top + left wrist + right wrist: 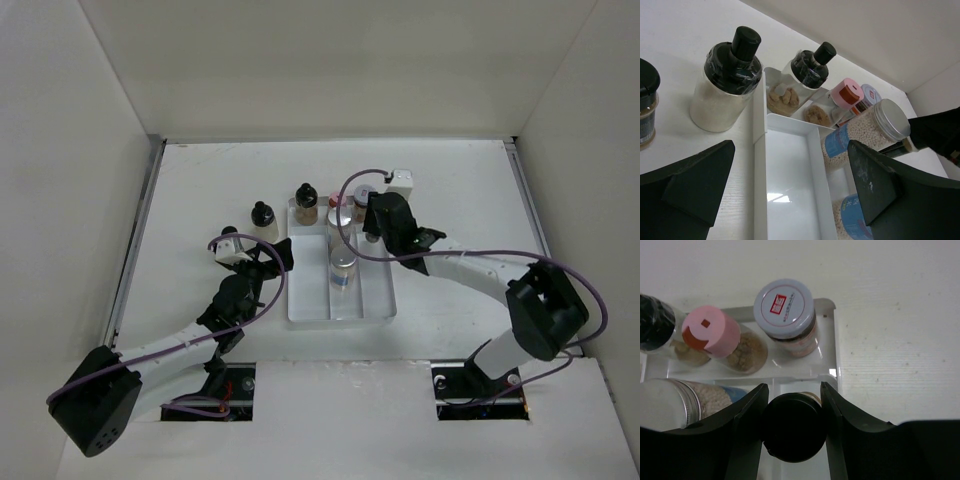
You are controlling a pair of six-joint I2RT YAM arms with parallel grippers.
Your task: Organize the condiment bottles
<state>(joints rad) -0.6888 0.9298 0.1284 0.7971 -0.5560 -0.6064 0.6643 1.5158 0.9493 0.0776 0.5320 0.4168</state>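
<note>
Where the right gripper [793, 389] is clenched, both fingers press the cap of a black-capped jar [792, 427], held over the right-hand lane of the tray [836, 357]; whether its base touches the tray floor is hidden. In that wrist view a white-lidded jar [784, 304] stands at 12 o'clock in the tray's far cross compartment. A pink-capped bottle [710, 331] is just beside it at 10 o'clock, and a dark-capped bottle [652, 322] is further left in the same compartment. A silver-lidded jar [665, 402] sits at 9 o'clock, in a lane to the left of the held jar. Seen from above, the left gripper [278, 262] lies at 9 o'clock of the tray, just off its left wall, released, with nothing between its fingers. In its wrist view a pale bottle [725, 97] with a black spout cap stands on the table at 11 o'clock, outside the tray, and a tan jar [646, 107] shows at the left edge.
</note>
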